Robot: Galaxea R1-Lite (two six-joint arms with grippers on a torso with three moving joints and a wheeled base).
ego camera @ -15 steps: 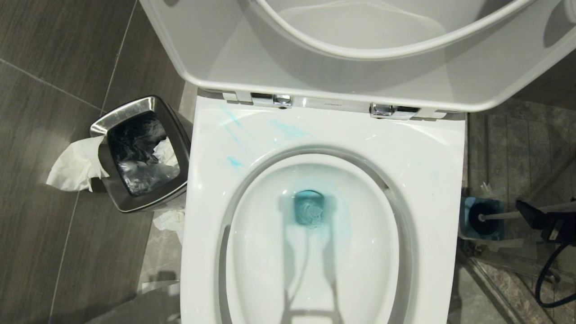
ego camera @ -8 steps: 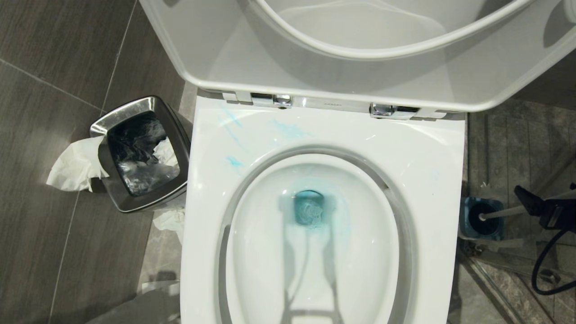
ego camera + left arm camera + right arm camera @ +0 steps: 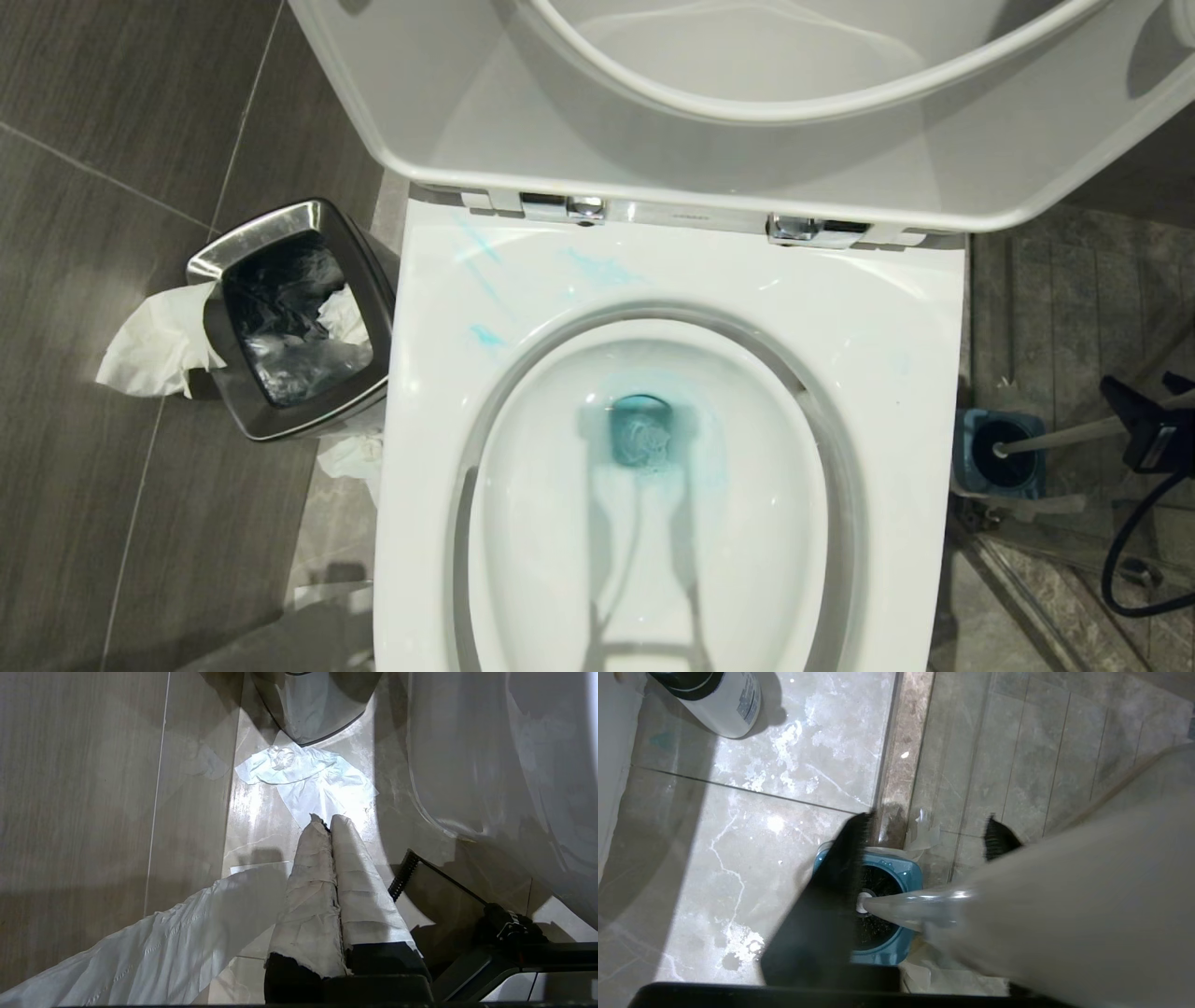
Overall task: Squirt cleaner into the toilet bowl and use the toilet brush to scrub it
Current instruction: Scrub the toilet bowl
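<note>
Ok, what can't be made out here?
- Toilet brush: bristles sunk in holder cup, both views.
- Right gripper: cut by head view's right edge; blurred handle covers it in right wrist view, so grip unclear.
- Bottle: cut by right wrist view's edge, label unreadable.
- Toilet bowl: front cut off, head view.

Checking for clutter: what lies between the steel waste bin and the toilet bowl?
Crumpled white tissue on the floor, between waste bin and toilet bowl, shown in the head view.
</note>
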